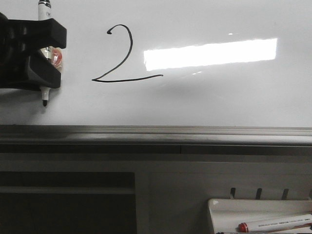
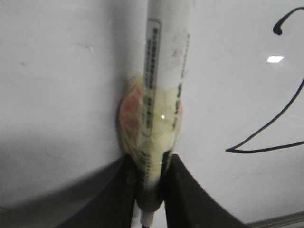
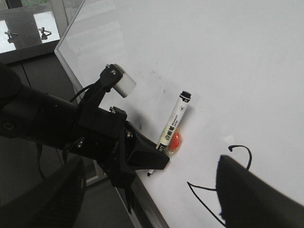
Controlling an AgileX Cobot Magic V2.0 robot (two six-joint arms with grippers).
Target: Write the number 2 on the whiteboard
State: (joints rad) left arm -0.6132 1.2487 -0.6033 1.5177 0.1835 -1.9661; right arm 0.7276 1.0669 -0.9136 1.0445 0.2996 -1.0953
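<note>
A thin black number 2 (image 1: 126,79) is drawn on the glossy whiteboard (image 1: 219,102), left of a bright light reflection. It also shows in the left wrist view (image 2: 266,127) and the right wrist view (image 3: 202,188). My left gripper (image 1: 50,54) is shut on a white marker (image 1: 44,92) wrapped in tape with an orange lump, to the left of the digit. The black tip points down, close to the board. In the left wrist view the fingers clamp the marker (image 2: 166,57). My right gripper (image 3: 151,192) is open and empty, off the board.
A grey metal rail (image 1: 156,132) runs along the board's lower edge. Below it at the lower right stands a small white tray (image 1: 229,207) holding a red-capped marker (image 1: 275,224). Dark panels lie under the rail on the left.
</note>
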